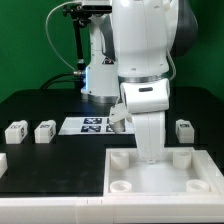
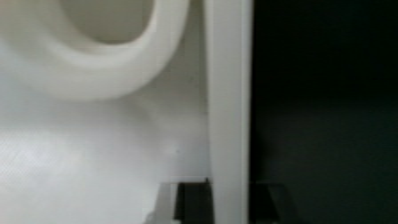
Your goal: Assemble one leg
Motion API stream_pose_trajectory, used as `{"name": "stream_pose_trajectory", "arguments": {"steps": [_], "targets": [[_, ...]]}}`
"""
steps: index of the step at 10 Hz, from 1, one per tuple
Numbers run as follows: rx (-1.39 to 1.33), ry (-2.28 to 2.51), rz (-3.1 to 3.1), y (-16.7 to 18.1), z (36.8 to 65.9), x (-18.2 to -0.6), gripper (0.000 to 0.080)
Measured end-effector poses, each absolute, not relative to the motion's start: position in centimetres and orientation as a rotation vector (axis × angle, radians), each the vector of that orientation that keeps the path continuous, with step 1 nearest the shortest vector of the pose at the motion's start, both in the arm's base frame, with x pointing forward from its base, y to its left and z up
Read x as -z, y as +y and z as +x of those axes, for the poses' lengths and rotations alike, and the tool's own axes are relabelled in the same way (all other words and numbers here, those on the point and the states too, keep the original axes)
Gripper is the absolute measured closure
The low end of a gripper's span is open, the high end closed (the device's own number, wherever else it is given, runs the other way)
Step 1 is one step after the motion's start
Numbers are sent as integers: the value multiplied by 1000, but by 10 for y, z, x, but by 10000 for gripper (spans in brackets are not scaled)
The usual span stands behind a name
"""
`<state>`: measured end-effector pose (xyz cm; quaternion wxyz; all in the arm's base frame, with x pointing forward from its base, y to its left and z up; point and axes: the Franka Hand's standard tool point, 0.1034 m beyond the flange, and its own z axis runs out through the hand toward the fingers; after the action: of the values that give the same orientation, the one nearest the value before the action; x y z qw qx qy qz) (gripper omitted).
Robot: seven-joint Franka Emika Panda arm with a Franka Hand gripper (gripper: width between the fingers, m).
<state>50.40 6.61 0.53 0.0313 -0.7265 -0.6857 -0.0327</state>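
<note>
Three small white legs with tags stand on the black table: two at the exterior view's left (image 1: 15,130) (image 1: 45,130) and one at its right (image 1: 183,128). The large white tray (image 1: 175,178) with round corner sockets lies at the front. My gripper (image 1: 148,152) reaches down onto the tray's far wall, well away from every leg. In the wrist view my gripper (image 2: 228,198) straddles the thin tray wall (image 2: 228,90), a dark finger (image 2: 192,202) flush on each side, shut on it. A round socket (image 2: 107,30) shows beside the wall.
The marker board (image 1: 92,124) lies flat on the table behind the tray, just to the left of my gripper in the exterior view. The arm's base (image 1: 100,75) and a black stand are at the back.
</note>
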Motion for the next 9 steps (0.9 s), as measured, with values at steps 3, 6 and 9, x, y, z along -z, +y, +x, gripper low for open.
{"name": "stream_pose_trajectory", "arguments": {"steps": [3, 6, 9], "targets": [[101, -2113, -2237, 66, 504, -5, 744], [100, -2111, -2239, 65, 504, -5, 366], [100, -2109, -2240, 64, 504, -5, 162]]}}
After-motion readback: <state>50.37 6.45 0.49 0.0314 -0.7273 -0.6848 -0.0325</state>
